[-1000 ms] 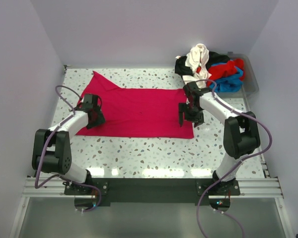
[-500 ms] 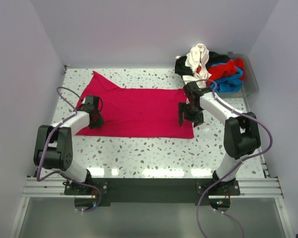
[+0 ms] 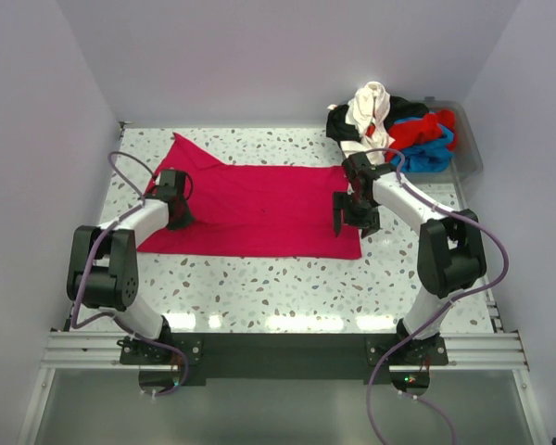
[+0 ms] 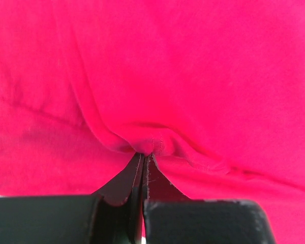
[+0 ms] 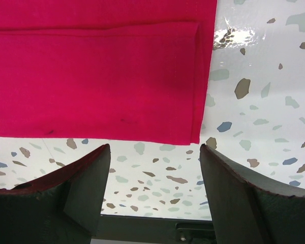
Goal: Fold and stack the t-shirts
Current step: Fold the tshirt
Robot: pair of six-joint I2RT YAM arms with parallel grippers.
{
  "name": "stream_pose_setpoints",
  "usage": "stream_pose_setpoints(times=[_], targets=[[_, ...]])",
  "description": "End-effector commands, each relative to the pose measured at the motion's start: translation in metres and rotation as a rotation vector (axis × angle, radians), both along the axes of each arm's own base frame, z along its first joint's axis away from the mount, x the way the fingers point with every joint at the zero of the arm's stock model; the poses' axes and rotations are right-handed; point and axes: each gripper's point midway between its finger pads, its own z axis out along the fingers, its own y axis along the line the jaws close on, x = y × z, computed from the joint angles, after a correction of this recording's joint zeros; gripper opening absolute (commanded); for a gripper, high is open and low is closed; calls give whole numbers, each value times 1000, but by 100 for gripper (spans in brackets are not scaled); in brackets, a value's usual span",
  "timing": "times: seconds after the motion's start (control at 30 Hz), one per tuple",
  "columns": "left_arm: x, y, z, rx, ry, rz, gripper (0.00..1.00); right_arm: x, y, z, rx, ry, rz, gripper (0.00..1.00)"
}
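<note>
Looking down from the top camera: red t-shirt (image 3: 255, 209) lies spread flat across the middle of the terrazzo table (image 3: 287, 283), long axis left to right. Its near hem runs almost straight; the far-left corner reaches up toward the back wall. A wide band of bare tabletop shows between the near hem and the arm bases, and a narrower strip behind the shirt. Left gripper (image 3: 176, 215) sits low on the shirt's left edge, with the left wall close by. Right gripper (image 3: 350, 221) hangs over the shirt's right edge near its near-right corner. A pile of mixed clothes (image 3: 389, 125) sits at the back right, spilling from a clear bin (image 3: 468, 148), apart from the red shirt.

Left wrist: left gripper (image 4: 144, 162) has its fingers pressed together, pinching a small pucker of red t-shirt (image 4: 193, 76). Fabric creases fan away from the pinch. Cloth fills nearly the whole view; no table edge can be read.

Right wrist: right gripper (image 5: 155, 168) has its fingers (image 5: 86, 178) spread wide apart, holding nothing. Red t-shirt (image 5: 91, 76) fills the upper left; its hem and side edge meet at a square corner just above the gap between the fingers. A second layer's edge shows near the top. Bare table (image 5: 254, 101) lies to the right of and below that corner
</note>
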Motion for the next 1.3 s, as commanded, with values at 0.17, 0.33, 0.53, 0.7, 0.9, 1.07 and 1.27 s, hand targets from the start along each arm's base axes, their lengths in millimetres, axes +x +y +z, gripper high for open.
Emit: stream_pose_setpoints(times=[0.17, 0.33, 0.53, 0.7, 0.9, 1.07, 1.27], targets=[[63, -9, 29, 23, -110, -128, 0, 5, 3, 8, 21, -32, -13, 74], [86, -22, 28, 13, -122, -240, 0, 5, 7, 6, 39, -17, -11, 74], [104, -38, 28, 26, -137, -340, 0, 4, 6, 5, 33, -11, -11, 74], [116, -48, 31, 26, -162, -406, 0, 3, 6, 3, 32, -3, -13, 74], [122, -63, 25, 10, -147, -485, 0, 5, 7, 2, 30, 4, -10, 75], [127, -65, 24, 13, -148, -492, 15, 6, 7, 2, 27, 6, -10, 75], [138, -79, 48, -47, -225, -509, 72, 9, 7, 5, 27, -2, -11, 76]])
